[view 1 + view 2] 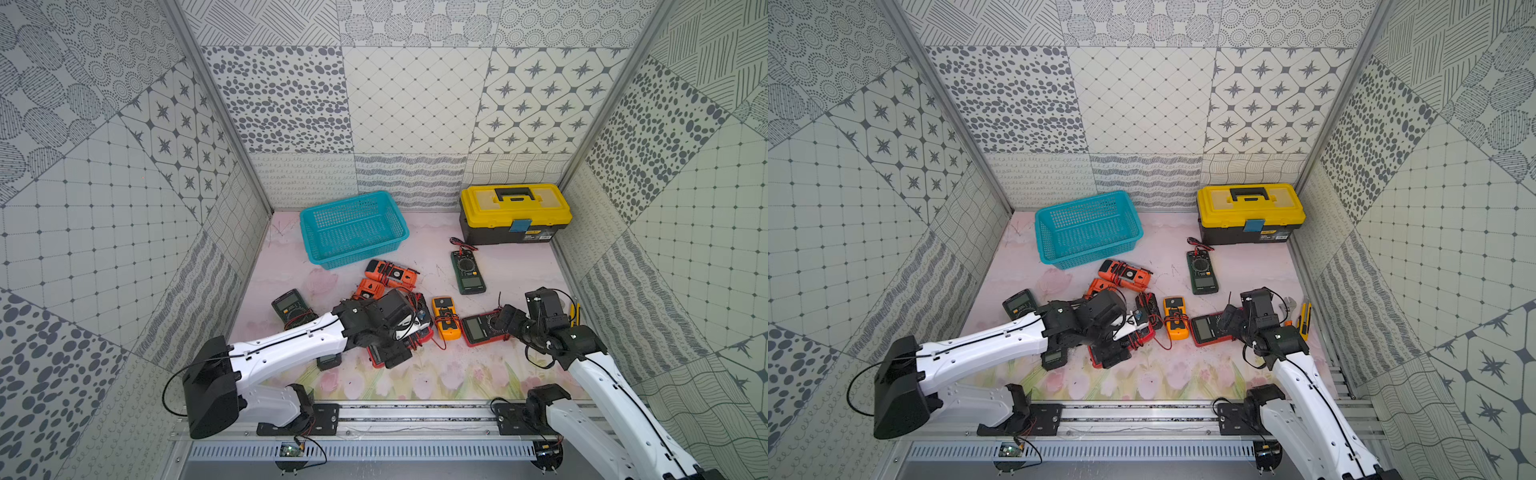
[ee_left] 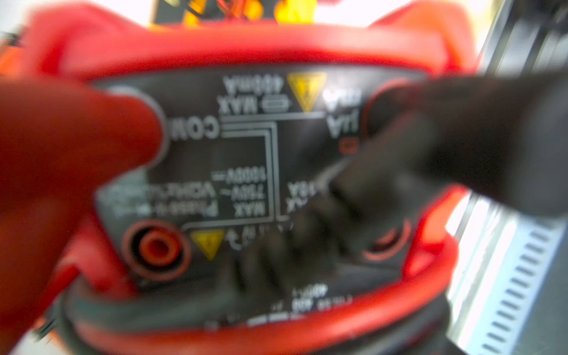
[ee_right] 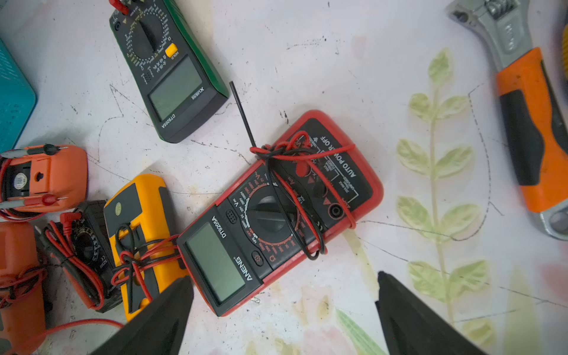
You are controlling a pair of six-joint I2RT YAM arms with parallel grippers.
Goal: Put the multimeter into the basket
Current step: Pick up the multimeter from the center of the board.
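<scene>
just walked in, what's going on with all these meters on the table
Two robot arms are working on getting multimeters into the turquoise basket, which holds none yet. The left hand is low over a red multimeter at the middle pile, though whether it has a grip on it is unclear. The right hand hangs open just above a second red multimeter, which lies flat with its leads wrapped round it.

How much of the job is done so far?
Nothing is done yet: the turquoise perforated plastic basket holds no multimeter. In hand: the left claw is low over a red-cased black multimeter, grip unclear; the right claw hangs open above a second red multimeter. Left: getting one over to the basket and dropping it in.
</scene>
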